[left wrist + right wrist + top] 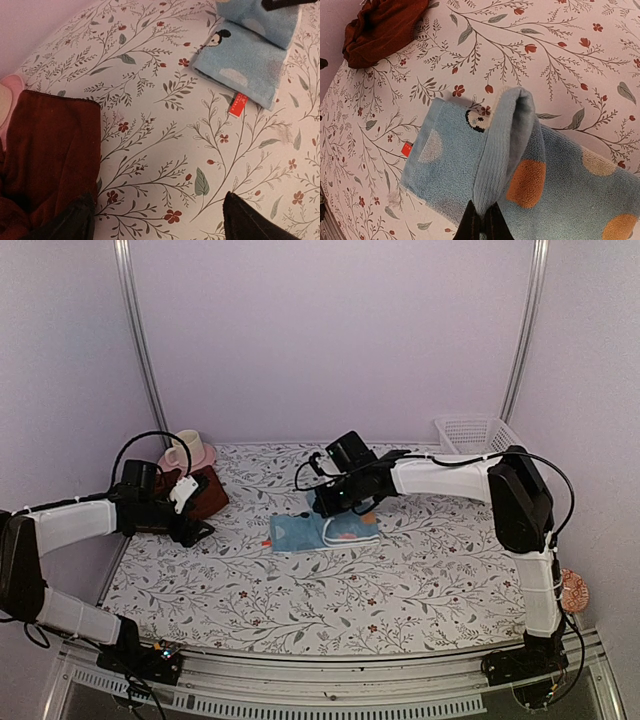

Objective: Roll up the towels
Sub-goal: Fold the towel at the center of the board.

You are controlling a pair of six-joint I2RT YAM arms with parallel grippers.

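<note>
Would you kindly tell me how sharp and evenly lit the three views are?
Top external: soft, even, pinkish light, no glare on the table covering. Left wrist: print sharp, maroon towel dark in folds. Right wrist: light-blue towel crisp, weave visible.

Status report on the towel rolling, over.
Left pincer open beside maroon towel. Right pincer shut on blue towel, edge folded up. Maroon towel bunched, not rolled. Nothing between the towels.

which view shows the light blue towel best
Right wrist: the light-blue towel fills the frame, its lifted fold pinched in the shut right claw. Top external shows it small, partly under the right arm. Left wrist catches only one end, with its red tag.
</note>
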